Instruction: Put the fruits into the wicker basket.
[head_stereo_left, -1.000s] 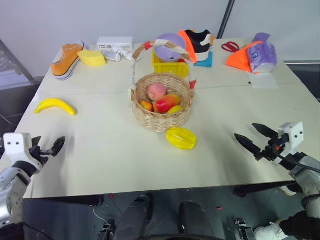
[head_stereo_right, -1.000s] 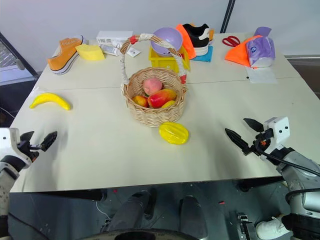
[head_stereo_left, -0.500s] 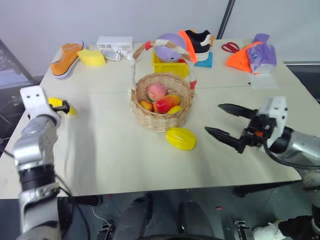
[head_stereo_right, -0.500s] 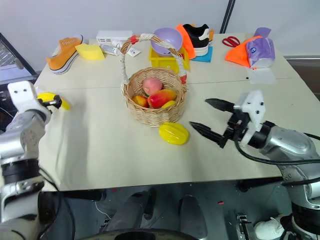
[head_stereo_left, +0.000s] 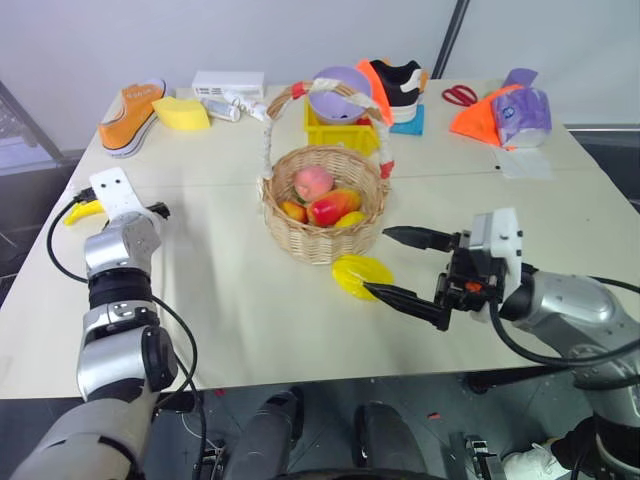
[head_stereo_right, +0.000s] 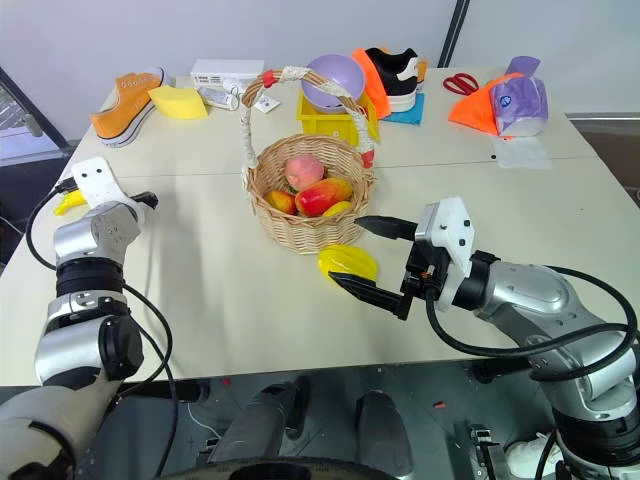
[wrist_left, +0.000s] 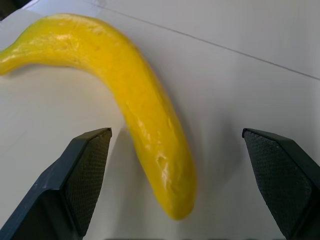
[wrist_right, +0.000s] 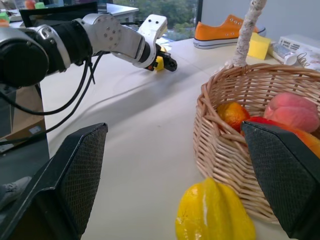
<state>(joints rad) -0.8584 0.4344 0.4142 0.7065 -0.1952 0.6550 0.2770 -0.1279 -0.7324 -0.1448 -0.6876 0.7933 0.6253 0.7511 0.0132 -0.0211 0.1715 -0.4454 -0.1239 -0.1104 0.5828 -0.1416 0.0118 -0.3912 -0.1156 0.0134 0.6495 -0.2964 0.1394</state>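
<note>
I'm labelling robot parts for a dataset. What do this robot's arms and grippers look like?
Both arms are silver-grey metal segments with black joints and loose black cables. Each wrist carries a white boxy housing. The left gripper and right gripper each have two black, tapered fingers with mesh-textured pads.

One banana (wrist_left: 145, 110), one starfruit (head_stereo_left: 362, 272), one peach (head_stereo_left: 313, 183), one basket (head_stereo_left: 322, 240)

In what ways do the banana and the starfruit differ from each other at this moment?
The banana is long, smooth and curved; the starfruit is squat with ridges. The banana lies at the table's left edge, far from the wicker basket; the starfruit lies just in front of that basket. The left gripper frames the banana with open jaws; the right gripper, also open, flanks the starfruit. Both are yellow, lie on the table, and are not yet in the basket.
</note>
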